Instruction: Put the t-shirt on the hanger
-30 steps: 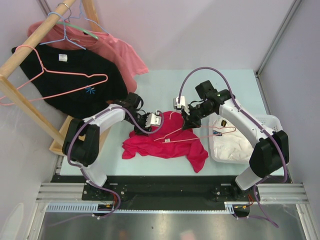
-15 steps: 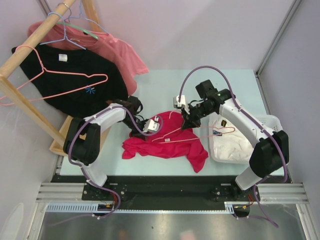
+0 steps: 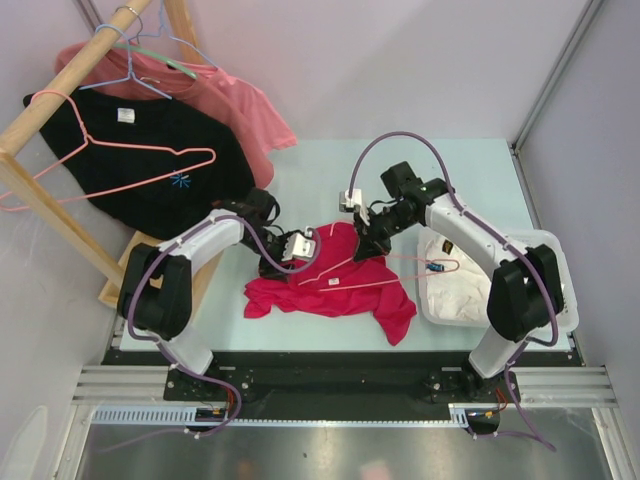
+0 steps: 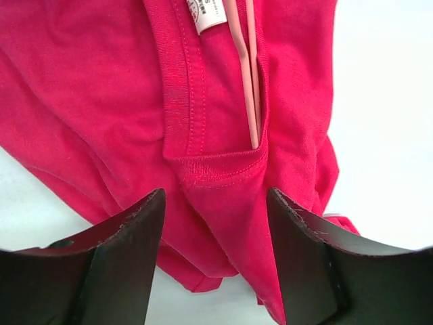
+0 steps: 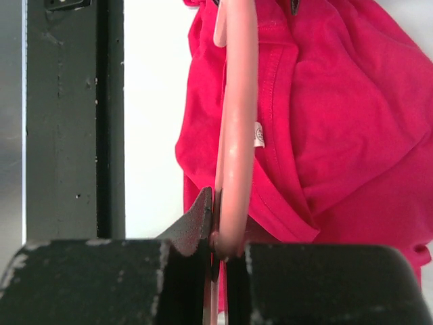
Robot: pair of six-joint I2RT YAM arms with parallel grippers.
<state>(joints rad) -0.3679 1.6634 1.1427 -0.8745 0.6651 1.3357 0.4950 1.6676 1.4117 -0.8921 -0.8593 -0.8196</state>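
The crimson t-shirt (image 3: 335, 292) lies crumpled in the middle of the table. The pink hanger (image 3: 334, 270) lies across it, one end (image 3: 440, 266) sticking out to the right. In the left wrist view the hanger's wire (image 4: 250, 95) runs into the shirt's collar (image 4: 216, 162), beside the white neck label (image 4: 206, 13). My left gripper (image 4: 215, 203) is open, with the collar between its fingers; it sits at the shirt's left (image 3: 287, 250). My right gripper (image 5: 226, 247) is shut on the hanger wire (image 5: 235, 122) above the shirt's top edge (image 3: 372, 234).
A wooden rack (image 3: 55, 215) at the left carries a black t-shirt (image 3: 140, 160), a salmon t-shirt (image 3: 235, 110), another pink hanger (image 3: 130, 150) and blue and green hangers (image 3: 150, 70). A white bin (image 3: 545, 245) with white cloth stands at the right.
My right gripper has moved left with the hanger, pushing it further into the shirt; the right end has shifted left. My left gripper has moved slightly down and left on the collar.
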